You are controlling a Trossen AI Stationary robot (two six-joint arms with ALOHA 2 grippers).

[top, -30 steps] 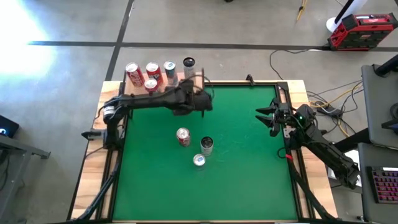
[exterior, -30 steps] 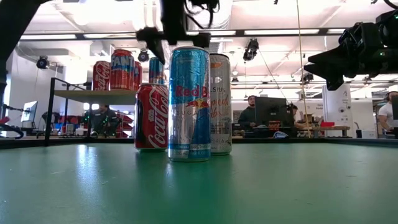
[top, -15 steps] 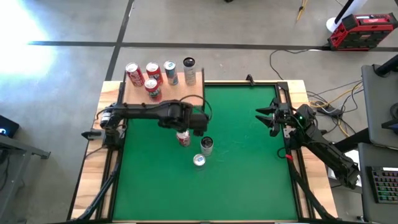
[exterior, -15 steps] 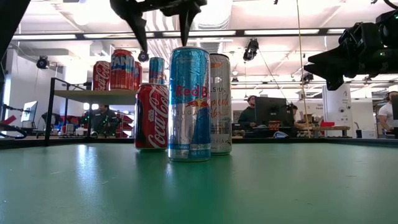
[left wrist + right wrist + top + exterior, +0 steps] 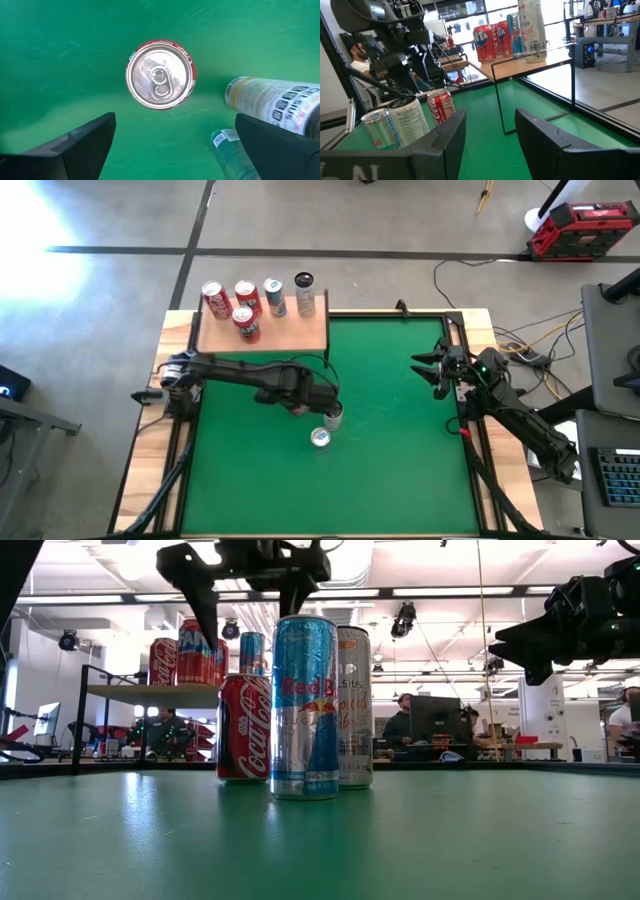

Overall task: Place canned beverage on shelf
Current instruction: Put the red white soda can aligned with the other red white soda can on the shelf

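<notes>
A red cola can (image 5: 160,75) stands upright on the green mat (image 5: 400,470), in the middle of the table. My left gripper (image 5: 175,120) hangs open just above it, pointing down, one finger on each side of the can's top and clear of it. The low view shows the fingertips (image 5: 205,595) above the can (image 5: 243,730). In the high view the gripper (image 5: 303,397) hides the can. The shelf (image 5: 290,335), a light-wood board on thin black legs, stands at the far left with several cans (image 5: 245,302) on it. My right gripper (image 5: 432,372) waits part open at the right edge.
Right beside the red can stand a white can (image 5: 333,415) and a tall blue-and-silver can (image 5: 320,438), on its near-right side; in the low view the blue can (image 5: 305,705) is nearest. The shelf's near right corner is bare wood. The mat to the right and near side is free.
My left gripper has swung from the shelf's near edge toward the table's near edge and now hangs over the red can. It has tipped from a slant to pointing almost straight down. It has stayed open. The cans have not moved.
</notes>
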